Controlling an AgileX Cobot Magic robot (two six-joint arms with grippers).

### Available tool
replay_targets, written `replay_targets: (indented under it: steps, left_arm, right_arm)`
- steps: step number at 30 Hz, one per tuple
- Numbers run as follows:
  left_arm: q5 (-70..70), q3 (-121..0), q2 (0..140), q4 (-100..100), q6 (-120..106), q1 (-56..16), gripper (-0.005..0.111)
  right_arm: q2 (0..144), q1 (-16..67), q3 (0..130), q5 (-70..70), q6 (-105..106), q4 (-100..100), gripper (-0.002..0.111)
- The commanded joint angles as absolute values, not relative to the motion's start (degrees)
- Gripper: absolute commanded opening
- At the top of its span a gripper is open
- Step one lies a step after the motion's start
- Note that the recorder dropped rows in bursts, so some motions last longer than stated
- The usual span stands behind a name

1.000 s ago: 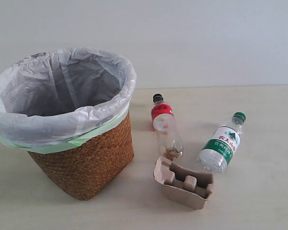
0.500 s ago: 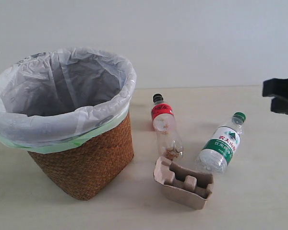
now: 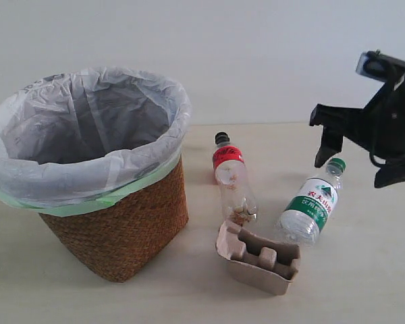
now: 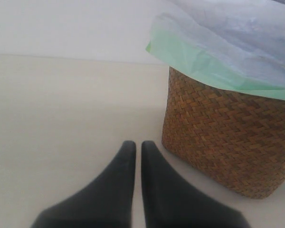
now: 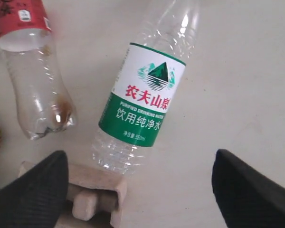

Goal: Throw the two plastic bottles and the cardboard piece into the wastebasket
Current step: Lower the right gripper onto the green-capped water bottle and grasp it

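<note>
The wicker wastebasket [image 3: 121,229] with its white bag stands at the left. Right of it a clear bottle with a black cap and red label [image 3: 233,182] lies on the table. A bottle with a green cap and white-green label [image 3: 310,202] lies further right. The tan cardboard piece [image 3: 260,258] sits in front of both. My right gripper [image 3: 354,162] hangs open above the green-label bottle [image 5: 145,95], fingers spread wide, nothing held. The red-label bottle [image 5: 35,76] and cardboard piece [image 5: 92,194] also show there. My left gripper [image 4: 134,145] is shut and empty beside the wastebasket [image 4: 228,137].
The pale wooden table [image 3: 364,283] runs back to a plain white wall [image 3: 270,54]. Bare table surface lies right of the green-label bottle and in front of the basket.
My right arm has come in from the right edge and moved left, now hanging over the green-label bottle. The bottles, cardboard and basket have not moved.
</note>
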State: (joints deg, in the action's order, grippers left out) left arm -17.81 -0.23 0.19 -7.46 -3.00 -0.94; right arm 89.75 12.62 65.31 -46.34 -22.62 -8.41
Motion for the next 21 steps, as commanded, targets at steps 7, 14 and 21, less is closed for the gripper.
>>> replay_targets:
  steps: [7,14,21]
  left_arm:
    - [-17.7,0.0,0.0,-7.3,-2.5,-0.9,0.004]
    - [-17.7,0.0,0.0,-7.3,-2.5,-0.9,0.004]
    - [-17.7,0.0,0.0,-7.3,-2.5,-0.9,0.004]
  right_arm:
    - [100.5,12.7,68.1,-44.2,-27.2,-10.0,0.073]
    - [105.0,12.7,70.6,-42.4,-27.6,-10.1,0.073]
    - [108.3,13.2,71.5,-39.3,-27.9,-10.1,0.073]
